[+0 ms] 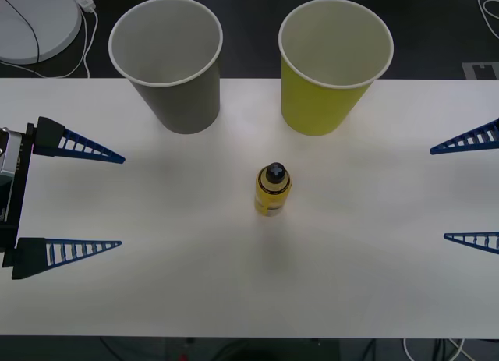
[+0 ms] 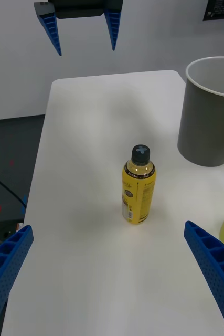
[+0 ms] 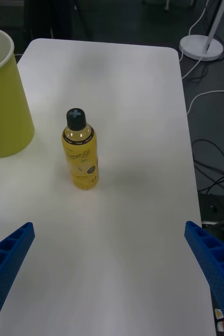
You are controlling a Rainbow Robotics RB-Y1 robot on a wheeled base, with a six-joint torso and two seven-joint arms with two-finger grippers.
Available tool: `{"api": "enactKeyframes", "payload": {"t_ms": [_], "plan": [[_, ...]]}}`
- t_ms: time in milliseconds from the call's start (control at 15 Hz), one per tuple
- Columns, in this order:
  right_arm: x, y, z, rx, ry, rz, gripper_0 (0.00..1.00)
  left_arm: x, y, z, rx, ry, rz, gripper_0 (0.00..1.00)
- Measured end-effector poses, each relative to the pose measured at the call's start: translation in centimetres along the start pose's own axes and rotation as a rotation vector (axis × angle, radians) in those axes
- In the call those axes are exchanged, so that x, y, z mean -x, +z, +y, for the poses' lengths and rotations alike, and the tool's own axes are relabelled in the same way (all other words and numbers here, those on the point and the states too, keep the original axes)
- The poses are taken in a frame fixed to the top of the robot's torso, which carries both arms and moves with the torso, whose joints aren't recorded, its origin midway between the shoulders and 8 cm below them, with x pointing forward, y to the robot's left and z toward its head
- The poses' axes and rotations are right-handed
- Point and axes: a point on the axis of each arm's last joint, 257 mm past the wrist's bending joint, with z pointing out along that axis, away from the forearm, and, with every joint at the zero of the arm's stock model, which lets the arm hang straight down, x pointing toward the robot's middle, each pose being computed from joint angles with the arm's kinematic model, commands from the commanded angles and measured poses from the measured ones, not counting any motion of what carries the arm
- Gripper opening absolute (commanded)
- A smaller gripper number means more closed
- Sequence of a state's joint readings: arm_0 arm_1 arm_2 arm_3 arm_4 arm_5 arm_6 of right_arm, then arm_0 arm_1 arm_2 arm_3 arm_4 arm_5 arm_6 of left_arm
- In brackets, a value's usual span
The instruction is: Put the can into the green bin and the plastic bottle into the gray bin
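Standing upright at the frame's centre, the plastic bottle (image 1: 273, 190) sits below the gray bin (image 1: 173, 72) and green bin (image 1: 330, 72) on the white table (image 1: 156, 299). I see my left gripper (image 1: 118, 199) at the left edge and right gripper (image 1: 438, 193) at the right edge, both spread wide.

The plastic bottle (image 3: 80, 152) carries printed writing on its yellow label. In the left wrist view a line of script runs across the upper label, but the letters are too small and soft to read with certainty. The dark neck band also bears tiny light lettering that cannot be made out. In the right wrist view a dark sign (image 2: 221, 9) on the wall has white lines of text, unreadable.
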State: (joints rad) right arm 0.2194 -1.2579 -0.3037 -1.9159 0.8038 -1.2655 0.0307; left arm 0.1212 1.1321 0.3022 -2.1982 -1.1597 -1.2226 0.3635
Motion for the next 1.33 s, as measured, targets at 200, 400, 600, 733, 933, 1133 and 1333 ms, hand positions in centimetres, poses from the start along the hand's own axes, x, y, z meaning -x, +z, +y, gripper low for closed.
{"api": "enactKeyframes", "payload": {"t_ms": [200,400,600,733,933,1133,1333], "plan": [[0.0,0.0,0.0,0.0,0.0,0.0,1.0,0.0,0.0,0.0,0.0,0.0,0.0,1.0],[-0.7,0.8,1.6,0.005,0.079,-0.05,1.0,0.0,0.0,0.0,0.0,0.0,0.0,1.0],[-0.2,1.0,2.1,0.001,0.114,-0.087,1.0,0.0,0.0,0.0,0.0,0.0,0.0,1.0],[-0.2,1.2,2.3,-0.021,0.096,-0.086,1.0,0.0,0.0,0.0,0.0,0.0,0.0,1.0],[-1.5,1.8,2.5,-0.103,0.089,-0.055,1.0,0.0,0.0,0.0,0.0,0.0,0.0,1.0],[-3.1,2.6,2.5,-0.187,0.087,-0.012,1.0,0.0,0.0,0.0,0.0,0.0,0.0,1.0],[-4.5,3.4,2.8,-0.246,0.133,-0.013,1.0,0.0,0.0,0.0,0.0,0.0,0.0,1.0]]}}
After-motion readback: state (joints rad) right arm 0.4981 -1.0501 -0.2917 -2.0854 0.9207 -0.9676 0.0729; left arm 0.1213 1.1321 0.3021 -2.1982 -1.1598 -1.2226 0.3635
